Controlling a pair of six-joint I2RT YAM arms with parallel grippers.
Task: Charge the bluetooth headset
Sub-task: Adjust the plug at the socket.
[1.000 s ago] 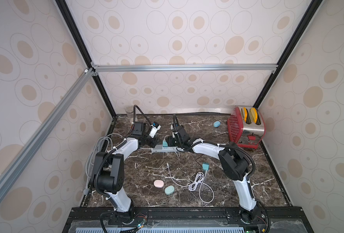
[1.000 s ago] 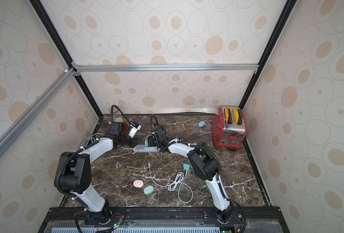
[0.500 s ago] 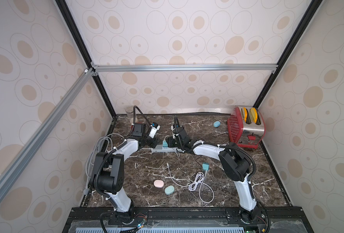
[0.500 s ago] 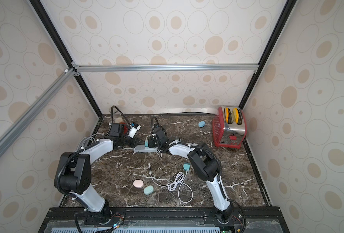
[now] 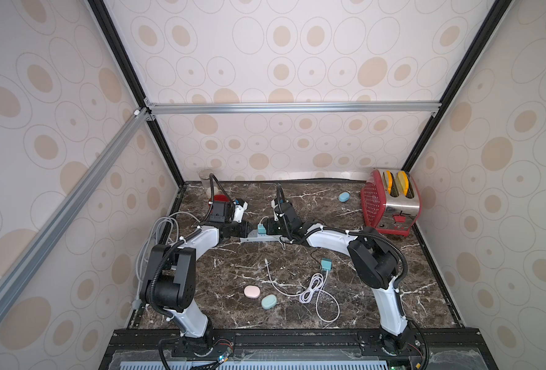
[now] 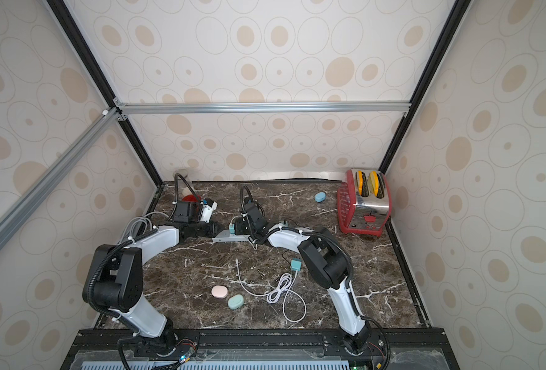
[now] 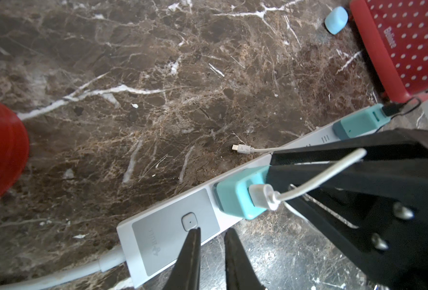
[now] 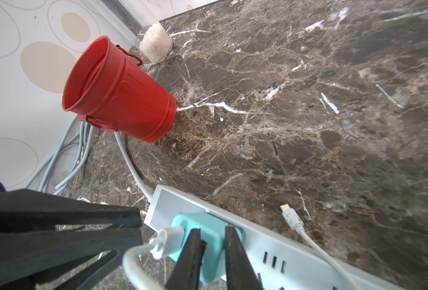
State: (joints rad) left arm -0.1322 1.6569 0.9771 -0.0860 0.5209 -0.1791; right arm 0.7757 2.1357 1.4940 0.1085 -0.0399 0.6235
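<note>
1. Back-left part of the dark marble bench (image 5: pixel 431 282): both arms meet over the white power strip (image 7: pixel 172 233), which lies roughly along the back edge.
2. R gripper (image 8: pixel 211 241): its fingers (image 8: pixel 190 261) pinch the teal USB charger (image 7: pixel 235 198) from both sides. The charger sits in the strip's end socket and looks seated, but the prongs are hidden.
3. L gripper (image 7: pixel 211 233): its fingers (image 7: pixel 190 256) are nearly together w/ a thin slit between them and nothing in it. The tips are over the strip's grey panel, just beside the switch button (image 7: pixel 189 222).
4. White cable (image 7: pixel 260 198) is plugged into the charger. Its small free plug (image 7: pixel 241 149) lies loose on the bench just behind the strip, joined to nothing.
5. Headset: three cases are in view. The pink earbud case (image 5: pixel 252 291) and mint earbud case (image 5: pixel 269 301) lie side by side near the front edge. The blue earbud case (image 5: pixel 344 197) is near the back edge, by the red toaster (image 5: pixel 390 205). Can't tell which one is meant, and all are well apart from the strip.
6. Step in hand, probably the power end: charger into strip, w/ L bracing the strip or poised for the button.
7. Next move likely calls for R to let go w/o tugging the charger, then for a case to be brought to the free plug. The tiny plug will need a precise pinch near its tip and alignment w/ the case port, which isn't visible from here.
</note>
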